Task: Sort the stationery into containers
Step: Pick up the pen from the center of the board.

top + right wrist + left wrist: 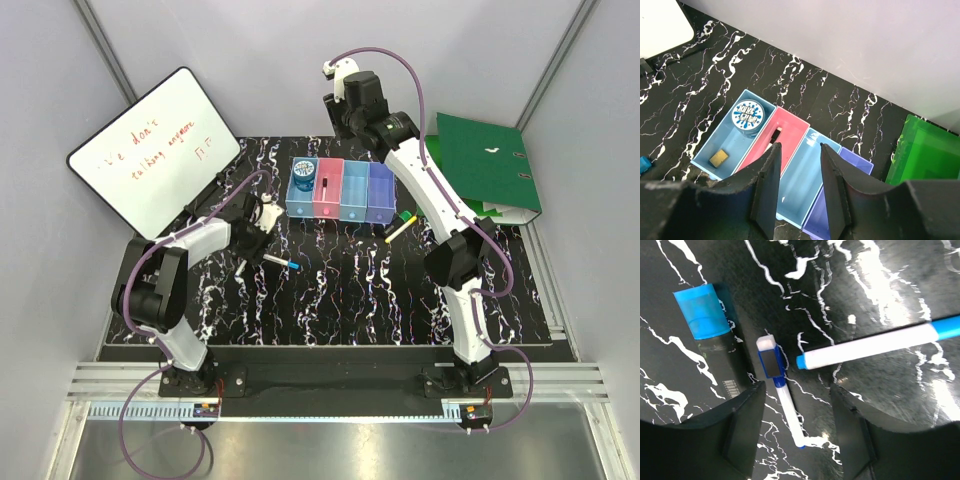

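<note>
Four joined bins (356, 207) sit in a row: blue, pink, light blue, purple. The blue bin (732, 142) holds a round blue jar standing upright and a small tan block (717, 158). A slim white marker with a black cap lies in the pink bin (790, 131). Front left of the row, three markers lie flat, close together but apart: a short marker (780, 395), white with a blue cap, a long marker (875, 345), also white and blue-capped, and a black marker (720, 350) with a light-blue cap. A yellow highlighter (398, 230) lies near the purple end.

- Bright, even light falls from above; the overhead view is sharp, with short soft shadows.
- Glare whitens patches of the glossy desk (880, 285) in the left wrist view.
- The left tool (796, 400) and right tool (800, 150) loom dark and soft-edged.
</note>
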Robot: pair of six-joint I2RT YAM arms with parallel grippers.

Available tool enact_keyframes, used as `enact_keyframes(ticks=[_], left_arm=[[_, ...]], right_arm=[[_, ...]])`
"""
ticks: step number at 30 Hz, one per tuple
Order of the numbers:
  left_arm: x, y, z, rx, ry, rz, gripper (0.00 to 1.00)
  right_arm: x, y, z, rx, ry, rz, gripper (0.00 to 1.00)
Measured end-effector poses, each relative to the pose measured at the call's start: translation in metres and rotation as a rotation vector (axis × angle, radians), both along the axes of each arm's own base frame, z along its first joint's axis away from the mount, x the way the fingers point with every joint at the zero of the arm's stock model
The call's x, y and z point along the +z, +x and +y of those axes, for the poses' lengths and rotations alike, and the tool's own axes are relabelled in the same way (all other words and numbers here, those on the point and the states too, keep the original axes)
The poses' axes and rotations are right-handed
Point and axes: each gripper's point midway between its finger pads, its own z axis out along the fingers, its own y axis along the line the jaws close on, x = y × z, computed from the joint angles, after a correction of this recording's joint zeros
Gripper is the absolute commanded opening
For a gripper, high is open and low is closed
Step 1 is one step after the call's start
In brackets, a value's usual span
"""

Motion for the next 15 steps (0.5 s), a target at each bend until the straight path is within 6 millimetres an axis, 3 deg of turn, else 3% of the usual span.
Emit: enact_keyframes(ticks=[7, 15], left_arm=[[-0.006, 0.005, 0.006, 0.021, 0.035, -0.005, 0.56], [-0.006, 0.023, 0.007, 0.039, 0.057, -0.034, 0.41]], right_arm=[[0.000, 0.000, 0.000, 0.000, 0.000, 0.000, 0.43], [0.000, 0.000, 0.000, 0.001, 0.000, 0.000, 0.43]])
